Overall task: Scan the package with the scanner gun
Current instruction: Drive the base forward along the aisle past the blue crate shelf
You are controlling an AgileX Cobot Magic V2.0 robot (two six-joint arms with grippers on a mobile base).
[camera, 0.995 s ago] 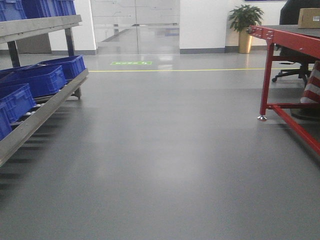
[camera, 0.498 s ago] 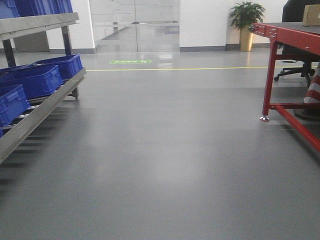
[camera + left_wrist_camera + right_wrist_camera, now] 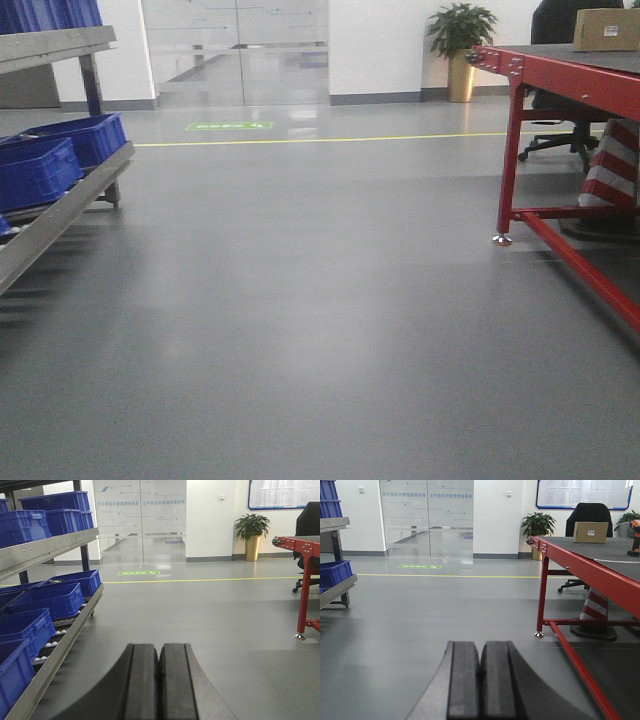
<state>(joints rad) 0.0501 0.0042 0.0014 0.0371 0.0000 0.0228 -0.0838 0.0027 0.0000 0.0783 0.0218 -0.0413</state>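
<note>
Rack [image 3: 60, 215]: grey metal shelving at the far left, its lower level sloping toward the floor.
Blue bins [image 3: 47, 600]: plastic crates in rows on both levels of the rack; 2 show on the lower level in the front view.
Left gripper [image 3: 159, 680]: low in the left wrist view, its 2 black pads [image 3: 142, 680] pressed flat together with nothing between them, over bare floor just beside the rack.
Glass doors [image 3: 235, 50]: frosted panels in the back wall.
Green mark [image 3: 228, 126]: a rectangle on the floor in front of the doors.
Yellow line [image 3: 330, 139]: a thin stripe across the grey floor, left to right.
Right gripper [image 3: 480, 680]: low in the right wrist view, pads together and holding nothing, over open floor to the left of the table.
Plant [image 3: 460, 30]: leafy, in a gold pot against the wall.
Red table [image 3: 560, 85]: a red steel frame with a dark top, at the right.
Package [image 3: 582, 532]: a tan box at the far end of the table top, white label toward the right wrist camera, a black chair [image 3: 590, 512] behind it; well apart from both grippers.
Scanner gun [image 3: 635, 540]: orange and black, on the table top right of the package, cut by the picture's edge.
Striped cone [image 3: 610, 175]: red and white, under the table.
</note>
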